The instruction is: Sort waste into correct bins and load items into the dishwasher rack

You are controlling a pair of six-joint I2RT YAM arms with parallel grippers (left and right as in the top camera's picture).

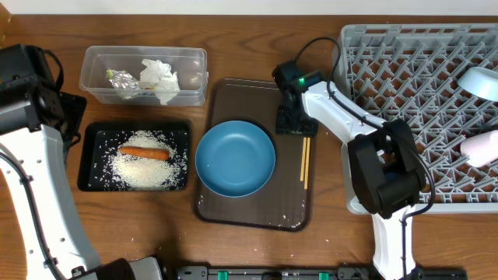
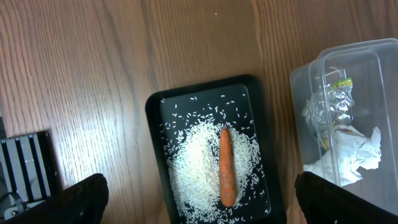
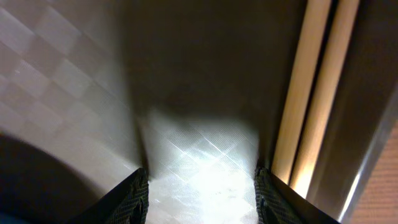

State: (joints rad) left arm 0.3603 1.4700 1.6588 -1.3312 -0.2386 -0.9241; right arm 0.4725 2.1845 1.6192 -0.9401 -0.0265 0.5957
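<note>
Flanking chopsticks (image 1: pixel 305 162): blue bowl (image 1: pixel 235 158), tray rim (image 1: pixel 313 194)

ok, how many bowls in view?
2. Big blue bowl on the brown tray; small light-blue bowl in the rack, at the frame's right edge. Rack runs out of frame, so more may be hidden.

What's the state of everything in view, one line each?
Left gripper: open, empty.
Chopsticks: lying on brown tray.
Right gripper: open, empty, beside the chopsticks.
Blue bowl: upright, empty, on brown tray.
Black tray: holds rice and carrot.
Clear tub: holds wrapper and napkin.
Rack: holds small bowl and cup at its right edge.
</note>
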